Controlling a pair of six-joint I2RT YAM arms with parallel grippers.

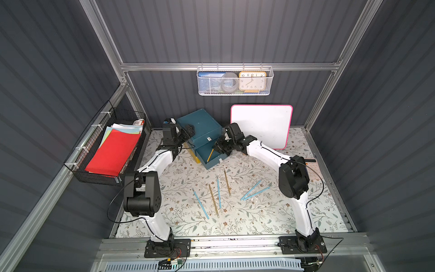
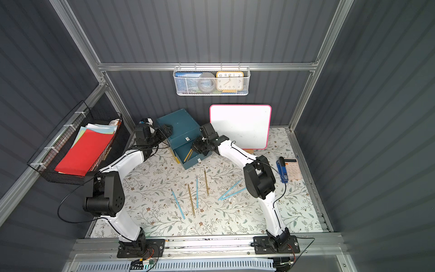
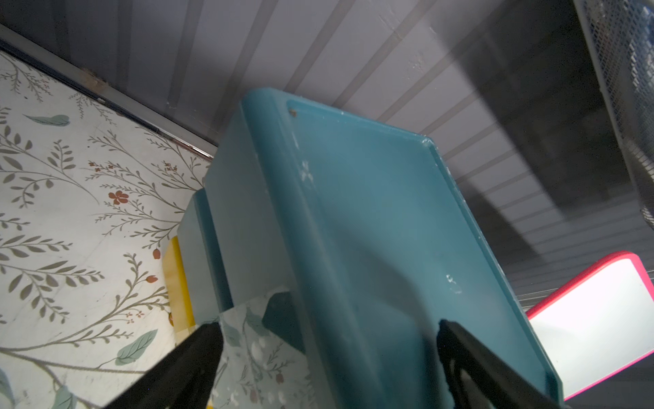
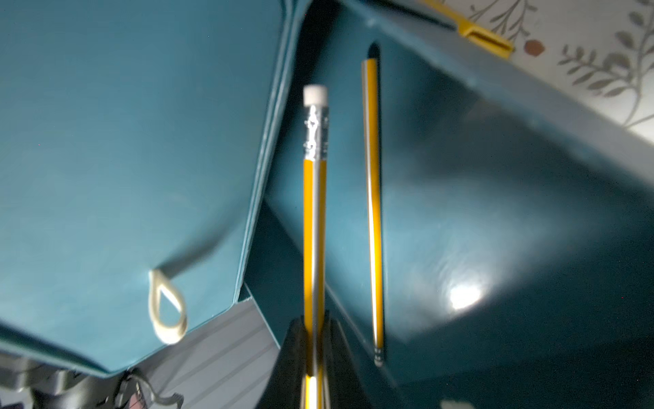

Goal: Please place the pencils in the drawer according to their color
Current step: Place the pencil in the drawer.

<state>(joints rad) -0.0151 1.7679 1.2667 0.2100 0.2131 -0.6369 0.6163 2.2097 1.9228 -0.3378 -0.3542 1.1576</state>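
A teal cabinet (image 1: 200, 122) stands at the back with its teal drawer (image 1: 213, 164) pulled out. My right gripper (image 1: 215, 147) (image 4: 315, 318) hovers over that drawer, shut on a golden-yellow pencil (image 4: 314, 212) with its white eraser end pointing away. Another yellow pencil (image 4: 373, 212) lies on the drawer floor. Several loose pencils lie on the floral mat: light blue ones (image 1: 200, 203) (image 1: 219, 193) (image 1: 251, 189) and golden ones (image 1: 213, 200) (image 1: 227, 183). My left gripper (image 1: 189, 131) (image 3: 329, 327) is open, its fingers astride the cabinet's top left edge (image 3: 371, 212).
A yellow drawer (image 1: 196, 157) sticks out slightly below the teal one. A pink-rimmed whiteboard (image 1: 261, 124) leans on the back wall. A black wire basket (image 1: 80, 174) of papers hangs at the left. A calculator (image 2: 293, 168) and a blue stapler (image 2: 281, 169) lie at the right.
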